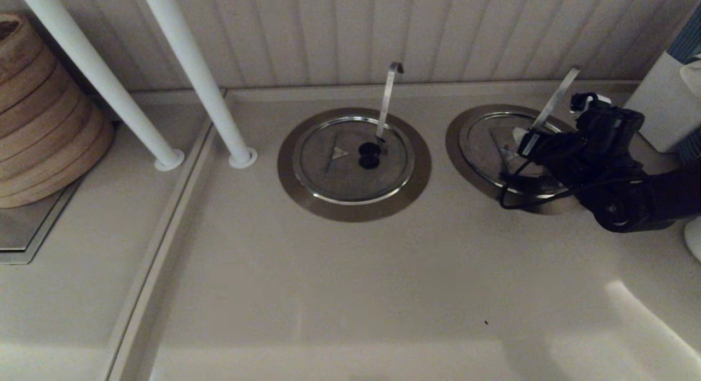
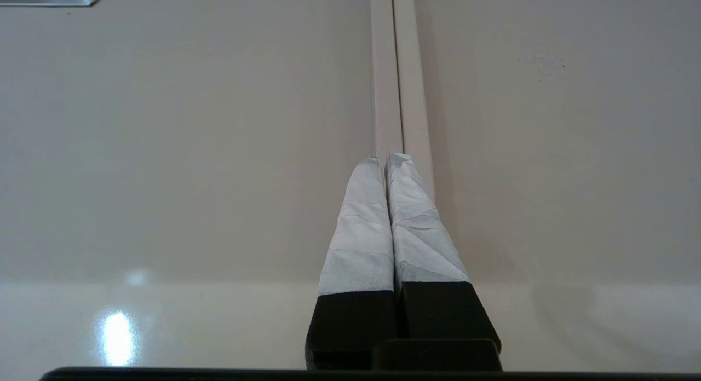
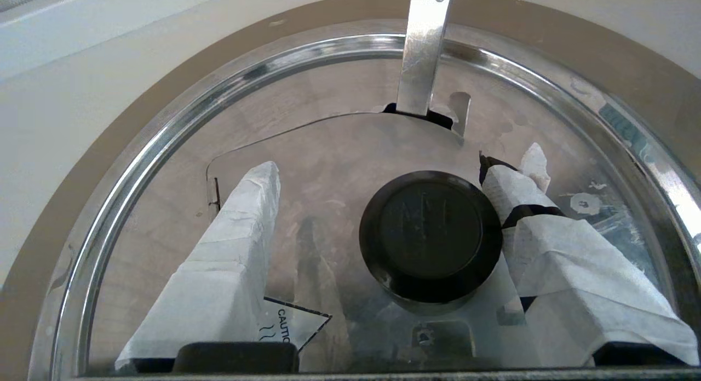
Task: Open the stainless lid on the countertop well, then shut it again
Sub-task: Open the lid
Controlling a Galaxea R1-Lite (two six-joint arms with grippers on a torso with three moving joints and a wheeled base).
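The left claw (image 2: 388, 165), tips pressed together and empty, idles over bare worktop (image 1: 350, 293) far left of the black knob (image 3: 431, 236). The stainless lid (image 3: 328, 167) lies flat on the countertop well (image 1: 454, 145), and the right claw (image 3: 400, 189) is spread around that knob. It should probably centre first, since one fingertip (image 3: 506, 186) touches the knob while the other stands apart, then pinch squarely before lifting clear of the utensil handle (image 3: 424, 47).

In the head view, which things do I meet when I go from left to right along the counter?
Stacked wooden rings → two white poles → lid with the hook-tipped handle → stainless lid with the straight handle → right claw, open above that lid → white container.
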